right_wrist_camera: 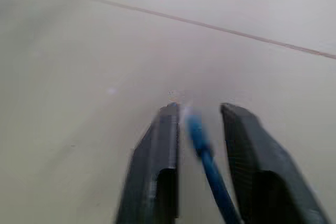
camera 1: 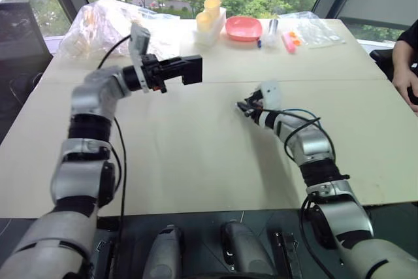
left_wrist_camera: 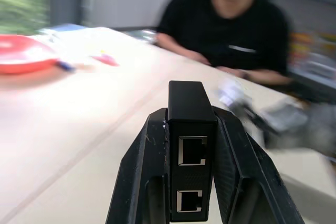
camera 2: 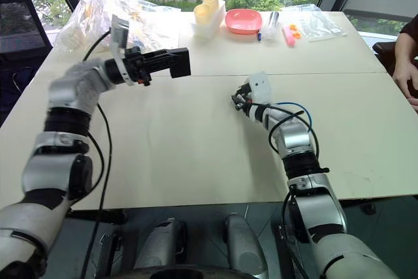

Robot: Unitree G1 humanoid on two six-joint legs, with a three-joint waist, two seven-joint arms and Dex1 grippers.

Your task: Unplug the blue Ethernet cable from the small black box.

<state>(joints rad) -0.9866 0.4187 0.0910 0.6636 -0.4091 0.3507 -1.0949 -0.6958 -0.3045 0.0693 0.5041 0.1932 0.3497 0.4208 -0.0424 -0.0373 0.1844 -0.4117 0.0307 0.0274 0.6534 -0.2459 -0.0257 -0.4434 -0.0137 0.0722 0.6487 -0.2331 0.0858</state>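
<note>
Above table: left hand (left_wrist_camera: 191,182) grips small black box (left_wrist_camera: 190,129) | blue Ethernet cable (right_wrist_camera: 202,145) seemingly loose between right fingers (right_wrist_camera: 163,150)

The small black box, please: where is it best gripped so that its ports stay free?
Probably as the left gripper takes it now: shut on the two long flat sides of the small black box, coming from the end with its two ports. Those sides are parallel and smooth, so the pads sit flush, and both sockets face back toward the palm, empty. The blue Ethernet cable lies between the right gripper's parted fingers.
</note>
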